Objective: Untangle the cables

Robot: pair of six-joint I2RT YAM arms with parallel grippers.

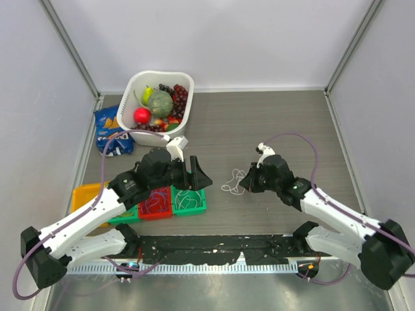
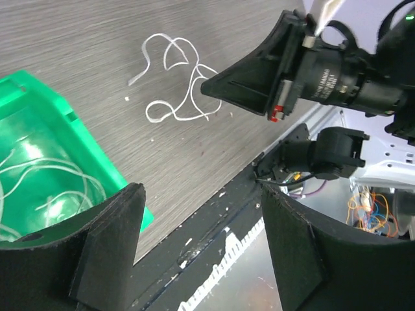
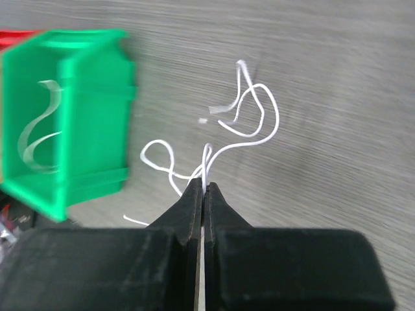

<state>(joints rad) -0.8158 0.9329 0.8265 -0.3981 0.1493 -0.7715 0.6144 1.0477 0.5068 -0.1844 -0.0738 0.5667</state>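
Note:
A small tangle of thin white cables (image 1: 232, 181) lies on the grey table between the two arms. My right gripper (image 3: 205, 186) is shut on one strand of the white cables (image 3: 249, 126) at the near side of the tangle, and the rest trails loose on the table. From the left wrist view its closed fingers (image 2: 249, 81) reach the tangle's right side, touching the cables (image 2: 174, 81). My left gripper (image 2: 201, 243) stands open and empty, left of the tangle and high over the table; in the top view it (image 1: 202, 177) is beside the green bin.
A green bin (image 1: 189, 201) with white strands inside, a red bin (image 1: 155, 204) and an orange bin (image 1: 87, 194) stand at the front left. A white basket of fruit (image 1: 137, 87) and a blue snack bag (image 1: 109, 129) sit at the back left. A black rail (image 1: 214, 246) edges the front.

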